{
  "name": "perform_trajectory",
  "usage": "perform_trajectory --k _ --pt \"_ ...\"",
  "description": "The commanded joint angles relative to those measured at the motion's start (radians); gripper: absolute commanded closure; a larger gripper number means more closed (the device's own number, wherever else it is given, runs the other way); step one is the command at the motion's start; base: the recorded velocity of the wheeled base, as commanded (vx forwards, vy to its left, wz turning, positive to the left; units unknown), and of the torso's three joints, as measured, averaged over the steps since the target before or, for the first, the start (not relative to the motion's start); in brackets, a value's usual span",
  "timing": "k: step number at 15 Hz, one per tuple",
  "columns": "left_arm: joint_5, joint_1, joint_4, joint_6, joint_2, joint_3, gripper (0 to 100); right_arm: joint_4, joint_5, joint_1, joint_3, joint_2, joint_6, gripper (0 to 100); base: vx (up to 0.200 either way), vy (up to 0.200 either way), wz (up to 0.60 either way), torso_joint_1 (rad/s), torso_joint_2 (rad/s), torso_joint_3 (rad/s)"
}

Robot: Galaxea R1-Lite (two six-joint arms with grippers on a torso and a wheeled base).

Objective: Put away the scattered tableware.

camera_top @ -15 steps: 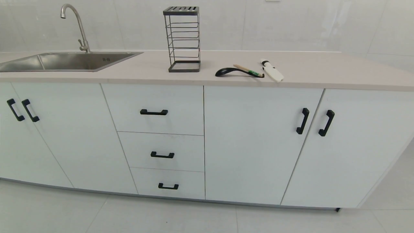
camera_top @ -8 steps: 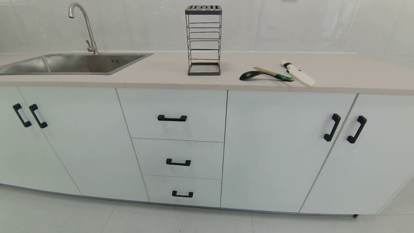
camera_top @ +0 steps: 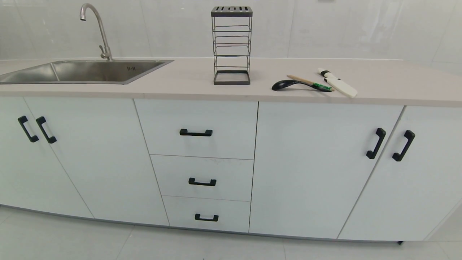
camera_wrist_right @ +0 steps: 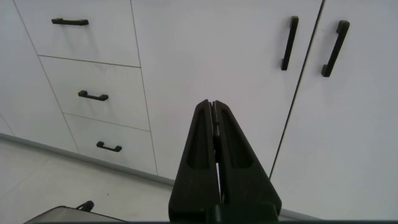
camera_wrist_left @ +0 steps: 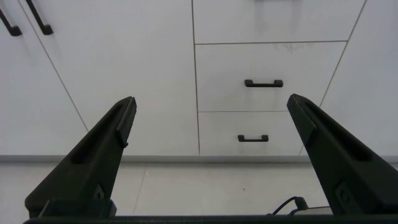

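On the countertop [camera_top: 187, 83], right of centre, lie a black ladle [camera_top: 288, 85], a wooden utensil with a green band [camera_top: 310, 82] and a white knife with a black collar [camera_top: 338, 83], close together. A tall black wire rack [camera_top: 231, 45] stands upright at the counter's middle. My left gripper [camera_wrist_left: 211, 106] is open, low down and facing the lower drawers [camera_wrist_left: 267, 78]. My right gripper [camera_wrist_right: 213, 109] is shut with nothing in it, low in front of the cabinet doors [camera_wrist_right: 224, 74].
A steel sink [camera_top: 83, 70] with a tall faucet [camera_top: 95, 29] sits at the counter's left end. Below are white cabinet doors with black handles [camera_top: 375, 143] and three drawers [camera_top: 196, 132]. Tiled floor [camera_top: 144, 245] lies in front.
The whole head view has shifted, so the counter and tableware sit further right and a little lower in the picture. Nothing on the counter has moved.
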Motion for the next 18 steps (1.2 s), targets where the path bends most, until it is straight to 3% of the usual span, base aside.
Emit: perform_trajectory --k 1,2,3,4,5,7,8,9,10,11,12,13,14,15,18 --pt "-0.002 0.0 -0.006 0.013 0.001 0.0 0 -0.001 0.002 0.0 0.0 0.001 0.003 100 0.0 0.0 0.0 0.0 0.0 0.0" --pt "-0.006 0.0 -0.035 -0.009 0.004 -0.043 0 0.001 0.002 0.0 0.0 0.001 0.003 100 0.0 0.0 0.0 0.0 0.0 0.0" --pt "-0.029 0.016 -0.069 -0.048 0.063 -0.199 0 0.001 0.002 0.0 0.0 0.001 0.003 100 0.0 0.0 0.0 0.0 0.0 0.0" --pt "-0.063 0.02 -0.091 -0.05 0.147 -0.319 0 -0.001 0.002 0.002 0.0 0.001 0.003 100 0.0 0.0 0.0 0.0 0.0 0.0" --pt "-0.128 0.009 -0.089 -0.039 0.208 -0.383 0 -0.001 0.002 0.0 0.0 0.001 0.003 100 0.0 0.0 0.0 0.0 0.0 0.0" --pt "-0.31 -0.001 -0.069 0.065 0.326 -0.368 0 0.001 0.003 0.0 0.0 0.001 0.001 100 0.0 0.0 0.0 0.0 0.0 0.0" --pt "-0.419 -0.001 -0.065 0.203 0.448 -0.37 0 0.001 0.003 0.002 0.0 0.001 0.001 100 0.0 0.0 0.0 0.0 0.0 0.0" --pt "-0.43 0.0 -0.066 0.284 0.507 -0.37 0 0.001 0.003 0.002 0.0 0.001 0.001 100 0.0 0.0 0.0 0.0 0.0 0.0" --pt "-0.433 -0.014 -0.066 0.558 0.664 -0.374 0 0.001 0.003 0.002 0.0 0.001 0.001 100 0.0 0.0 0.0 0.0 0.0 0.0" --pt "-0.428 -0.047 -0.066 0.723 0.785 -0.388 0 0.001 0.003 0.002 0.0 0.001 0.001 100 0.0 0.0 0.0 0.0 0.0 0.0" --pt "-0.419 -0.104 -0.072 0.84 0.909 -0.408 0 0.001 0.003 0.0 0.0 0.001 0.0 100 0.0 0.0 0.0 0.0 0.0 0.0" --pt "-0.398 -0.172 -0.092 0.935 1.047 -0.428 0 -0.001 0.003 0.0 0.0 0.001 -0.002 100 0.0 0.0 0.0 0.0 0.0 0.0" --pt "-0.353 -0.239 -0.137 0.987 1.159 -0.436 0 -0.001 0.003 0.002 0.0 0.001 -0.002 100 0.0 0.0 0.0 0.0 0.0 0.0" --pt "-0.302 -0.326 -0.193 0.992 1.267 -0.439 0 -0.001 0.003 0.002 0.0 0.001 -0.004 100 0.0 0.0 0.0 0.0 0.0 0.0" --pt "-0.253 -0.463 -0.327 0.989 1.54 -0.486 0 -0.003 0.003 0.002 0.0 0.001 -0.008 100 0.0 0.0 0.0 0.0 0.0 0.0"
